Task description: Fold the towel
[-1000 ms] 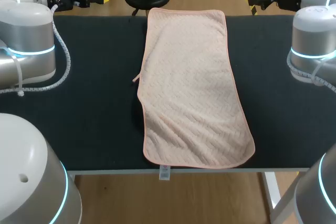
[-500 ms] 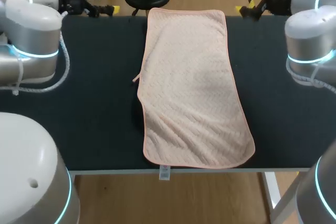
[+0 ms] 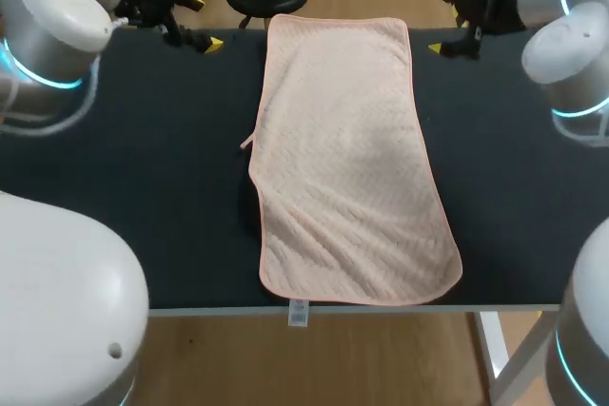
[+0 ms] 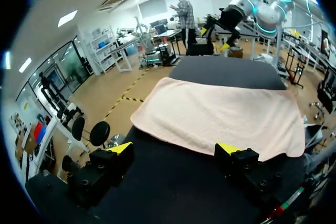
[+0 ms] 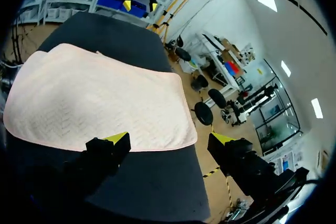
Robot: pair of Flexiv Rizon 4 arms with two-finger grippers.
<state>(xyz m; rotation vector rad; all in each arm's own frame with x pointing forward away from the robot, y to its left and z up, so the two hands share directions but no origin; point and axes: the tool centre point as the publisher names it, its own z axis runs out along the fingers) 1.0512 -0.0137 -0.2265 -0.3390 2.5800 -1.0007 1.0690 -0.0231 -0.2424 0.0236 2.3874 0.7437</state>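
A pale pink towel (image 3: 347, 159) lies flat and lengthwise down the middle of the dark table (image 3: 162, 187), wider at its near end. My left gripper (image 3: 203, 24) hovers open over the table's far edge, just left of the towel's far left corner. My right gripper (image 3: 441, 16) hovers open just right of the far right corner. In the left wrist view the towel (image 4: 220, 116) lies ahead of the open left gripper (image 4: 174, 150). In the right wrist view the towel (image 5: 100, 100) lies ahead of the open right gripper (image 5: 169, 140). Neither gripper touches the cloth.
A small white label (image 3: 298, 312) hangs from the towel's near hem over the table's front edge. A short loop (image 3: 247, 143) sticks out of its left hem. Bare dark tabletop runs along both sides of the towel.
Both arms have swung inward and forward. Their grippers have come from just beyond the far edge of the table to either side of the towel's far end. The towel has not moved.
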